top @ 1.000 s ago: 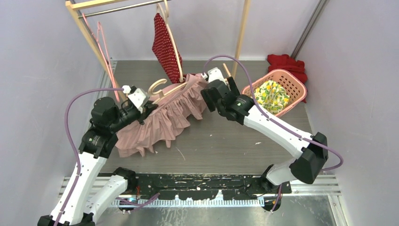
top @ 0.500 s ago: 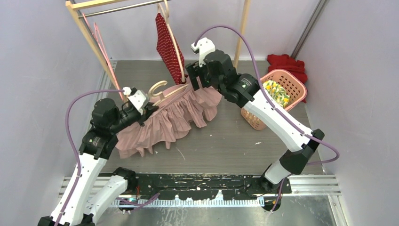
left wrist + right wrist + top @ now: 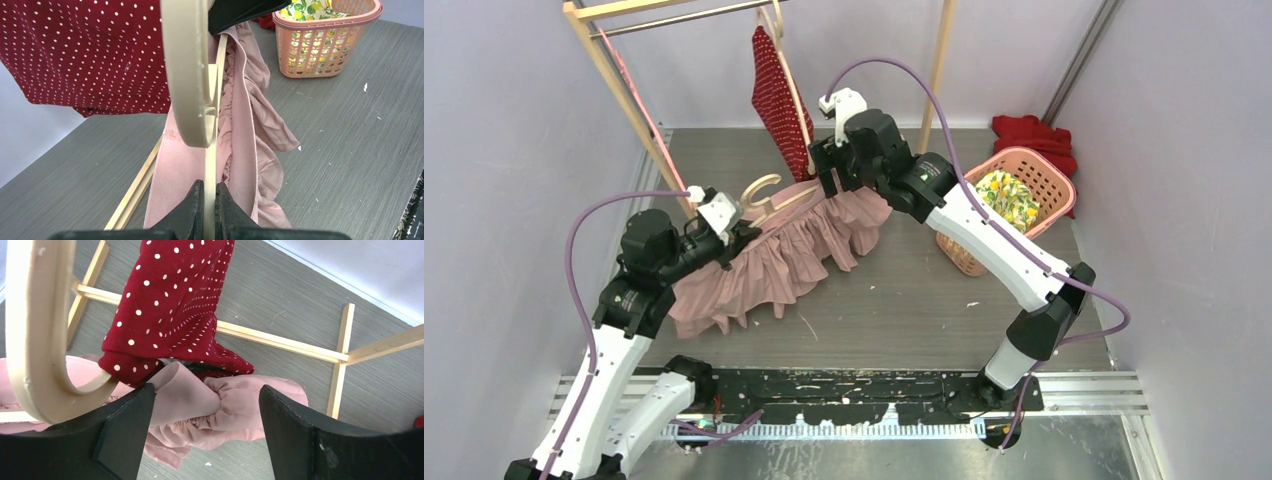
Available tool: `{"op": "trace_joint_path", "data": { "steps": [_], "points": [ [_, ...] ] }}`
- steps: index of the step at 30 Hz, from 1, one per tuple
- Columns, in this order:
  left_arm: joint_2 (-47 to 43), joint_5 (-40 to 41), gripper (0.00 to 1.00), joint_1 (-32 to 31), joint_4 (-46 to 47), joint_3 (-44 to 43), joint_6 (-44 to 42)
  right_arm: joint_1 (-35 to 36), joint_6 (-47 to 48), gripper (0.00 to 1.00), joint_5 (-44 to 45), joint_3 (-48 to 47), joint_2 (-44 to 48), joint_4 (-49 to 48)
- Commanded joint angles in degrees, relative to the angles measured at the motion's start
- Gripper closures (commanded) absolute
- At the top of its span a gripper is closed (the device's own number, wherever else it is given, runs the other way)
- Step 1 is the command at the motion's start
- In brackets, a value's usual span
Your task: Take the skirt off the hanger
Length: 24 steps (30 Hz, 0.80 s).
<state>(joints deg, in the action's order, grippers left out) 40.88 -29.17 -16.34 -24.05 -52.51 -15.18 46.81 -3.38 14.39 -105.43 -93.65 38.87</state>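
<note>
Left gripper [image 3: 205, 202] clamped shut on the thin bar of the wooden hanger [image 3: 187, 75], high over the counter [image 3: 904, 290]. Pink ruffled skirt [image 3: 764, 265] not off yet: waistband on the hanger, hem hanging above the counter in front of the left arm. Right gripper [image 3: 206, 395] at the far end of the waistband, jaws wide apart with bunched elastic between them, nothing pinched. Behind it, a red polka-dot garment [image 3: 776, 100] hangs from the wooden rack [image 3: 614, 75]. Far right, a pink basket [image 3: 1056, 170] and red cloth [image 3: 1034, 132].
</note>
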Motion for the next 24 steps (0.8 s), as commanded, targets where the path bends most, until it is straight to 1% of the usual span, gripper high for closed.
{"op": "trace_joint_path", "data": {
  "steps": [1,11,16,19,21,24],
  "points": [
    [-1.3,-1.2,1.0,0.2,7.3,-0.8,0.7,0.3,-1.7,0.19,-2.7,-2.3,1.6,-1.5],
    [-1.2,-1.1,1.0,0.2,7.0,-0.7,0.9,0.7,-3.4,0.2,-3.8,-2.3,3.0,-1.7],
    [-1.5,-0.9,1.0,0.3,6.6,-0.7,0.9,0.7,-5.0,0.23,-5.0,-1.0,2.3,-1.4],
    [-1.7,-0.7,1.0,0.3,6.0,-0.6,0.9,1.0,-5.6,0.26,-5.3,-3.2,2.1,-1.2],
    [-1.7,-0.6,1.0,0.2,6.0,-0.5,0.8,1.2,-5.0,0.26,-4.4,-5.4,2.1,-1.2],
    [-1.5,-0.6,1.0,0.2,6.7,-0.3,0.8,1.2,-3.6,0.23,-2.1,-5.9,1.6,-0.2]
  ]
}}
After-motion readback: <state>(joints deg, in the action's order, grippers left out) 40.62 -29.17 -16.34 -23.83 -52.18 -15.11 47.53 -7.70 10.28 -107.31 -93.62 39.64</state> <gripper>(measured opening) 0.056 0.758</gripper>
